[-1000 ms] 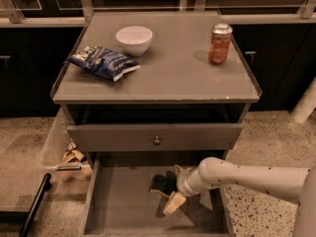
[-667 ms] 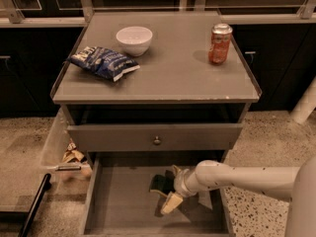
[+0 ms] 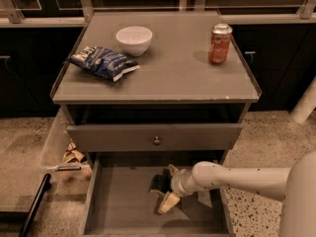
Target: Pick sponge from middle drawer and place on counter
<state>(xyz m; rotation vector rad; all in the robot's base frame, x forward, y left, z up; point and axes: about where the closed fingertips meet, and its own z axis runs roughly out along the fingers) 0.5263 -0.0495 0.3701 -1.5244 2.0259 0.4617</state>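
The middle drawer (image 3: 121, 204) is pulled out at the bottom of the cabinet, and its grey floor shows. The sponge (image 3: 158, 183) lies in it right of centre, dark green with a pale edge. My gripper (image 3: 167, 186) reaches in from the right on a white arm. One finger is behind the sponge and one pale finger (image 3: 169, 202) is in front of it. The fingers are spread with the sponge between them, and the sponge rests on the drawer floor. The grey counter (image 3: 182, 70) is the cabinet top above.
On the counter stand a white bowl (image 3: 134, 38), a blue snack bag (image 3: 103, 62) and a red soda can (image 3: 219, 43). A grey drawer front with a knob (image 3: 157, 140) overhangs the open drawer's back. Litter (image 3: 73, 156) lies in a clear bin at left, with a black bar (image 3: 34, 204) near it.
The gripper has shifted slightly left toward the sponge. The sponge has not visibly moved.
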